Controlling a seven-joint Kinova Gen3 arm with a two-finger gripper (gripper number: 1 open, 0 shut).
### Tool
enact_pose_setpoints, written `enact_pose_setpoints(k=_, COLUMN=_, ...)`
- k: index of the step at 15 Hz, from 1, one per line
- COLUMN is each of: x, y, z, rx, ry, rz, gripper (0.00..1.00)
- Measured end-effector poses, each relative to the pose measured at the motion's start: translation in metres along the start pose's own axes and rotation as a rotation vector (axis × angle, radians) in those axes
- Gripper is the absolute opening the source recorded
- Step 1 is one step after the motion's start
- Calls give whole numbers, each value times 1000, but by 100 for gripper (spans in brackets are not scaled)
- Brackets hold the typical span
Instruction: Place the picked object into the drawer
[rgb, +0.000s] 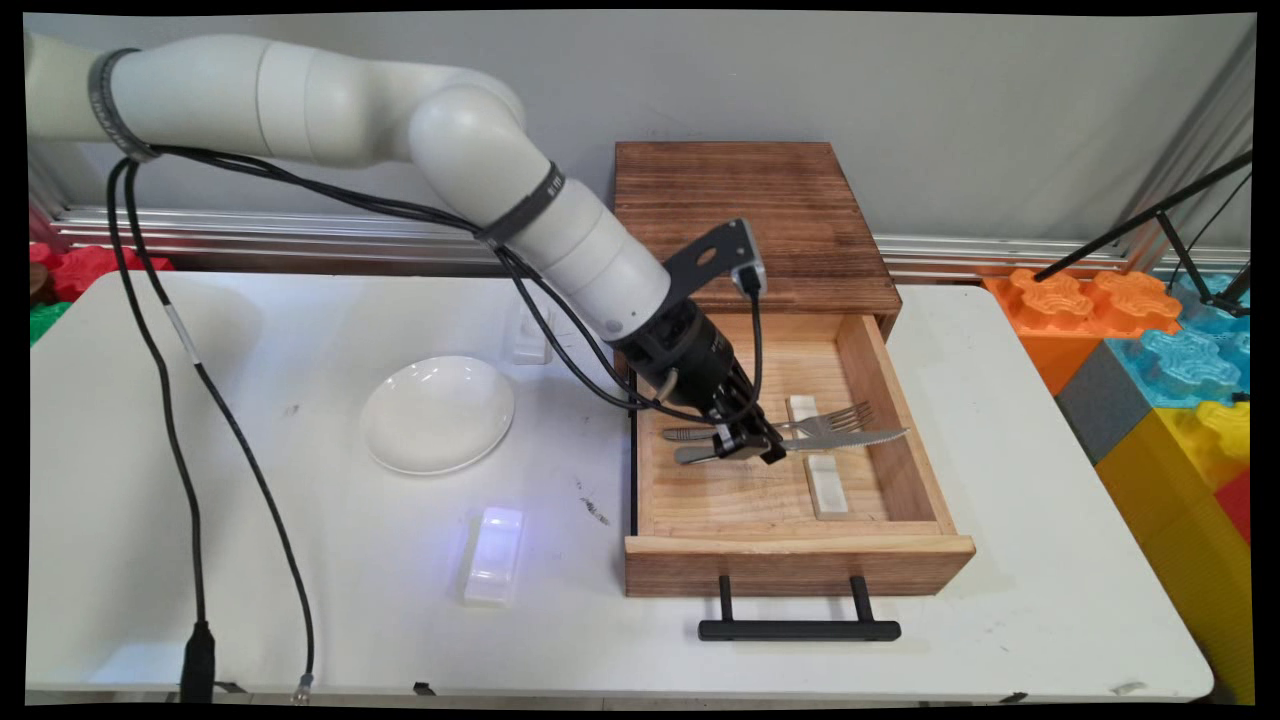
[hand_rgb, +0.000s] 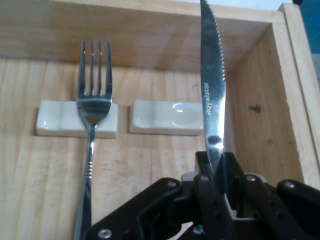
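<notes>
arm: enters from the upper left, upper link roughly level, bending at the elbow and sloping down to the right
wrist: angled downward and rightward, black cables trailing beneath it
gripper: low, pointing down and to the right; in the hand view its black linkage rises from the bottom edge
fingers: drawn close together, clamped on a thin metal blade held between them
</notes>
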Motion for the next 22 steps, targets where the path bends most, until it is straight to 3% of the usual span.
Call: enact_pose_setpoints(k=22, x=-37, y=-9, z=53, rx=9, ry=-3, rz=-42, gripper=0)
